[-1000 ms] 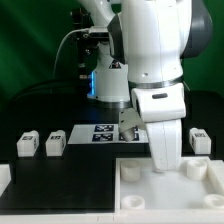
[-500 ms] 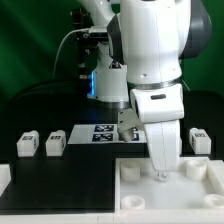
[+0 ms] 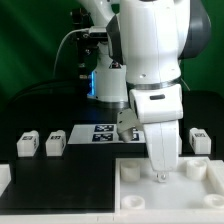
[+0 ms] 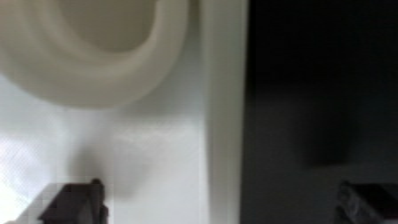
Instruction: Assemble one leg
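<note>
Three legs show in the exterior view, small white blocks with black-and-white tags. Two stand at the exterior view's left (image 3: 27, 144) (image 3: 55, 143) and one at its right (image 3: 199, 140). My gripper (image 3: 160, 178) hangs low over the far edge of the large white panel (image 3: 140, 192), far from all the legs. In the wrist view the gripper (image 4: 219, 205) is open and empty. Its dark fingertips (image 4: 75, 203) stand wide apart, one over the panel (image 4: 143, 130) and one over the black table beyond the panel's edge. A round socket (image 4: 107, 30) in the panel lies ahead.
The marker board (image 3: 103, 131) lies behind the gripper on the black table (image 3: 60, 185). The arm's white body hides the middle of the scene. A green wall, cables and a blue light stand at the back.
The gripper has stayed in place. The legs and the panel have not moved.
</note>
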Action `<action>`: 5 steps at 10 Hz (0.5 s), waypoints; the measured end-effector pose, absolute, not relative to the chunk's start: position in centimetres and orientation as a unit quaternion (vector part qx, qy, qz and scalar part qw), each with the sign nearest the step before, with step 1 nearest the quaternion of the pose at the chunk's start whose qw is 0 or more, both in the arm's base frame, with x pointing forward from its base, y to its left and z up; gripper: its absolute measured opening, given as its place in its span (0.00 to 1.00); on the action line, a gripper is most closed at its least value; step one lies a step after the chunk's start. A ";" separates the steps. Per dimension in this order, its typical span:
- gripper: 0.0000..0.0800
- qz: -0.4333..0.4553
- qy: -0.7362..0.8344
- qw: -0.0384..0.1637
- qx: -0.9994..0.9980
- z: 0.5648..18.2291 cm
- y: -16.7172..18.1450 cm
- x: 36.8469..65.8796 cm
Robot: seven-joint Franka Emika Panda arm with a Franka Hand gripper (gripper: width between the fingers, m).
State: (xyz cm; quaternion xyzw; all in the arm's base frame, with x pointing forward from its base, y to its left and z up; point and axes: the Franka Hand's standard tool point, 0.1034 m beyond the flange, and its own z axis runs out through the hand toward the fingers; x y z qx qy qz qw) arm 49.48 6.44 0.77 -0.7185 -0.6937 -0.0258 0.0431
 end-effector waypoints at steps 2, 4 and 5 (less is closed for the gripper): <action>0.81 -0.026 -0.693 0.043 -0.719 0.8 6.4 49.5; 0.81 -0.025 -0.644 0.041 -0.764 1.6 7.1 49.3; 0.81 -0.026 -0.630 0.039 -0.775 2.4 7.9 48.9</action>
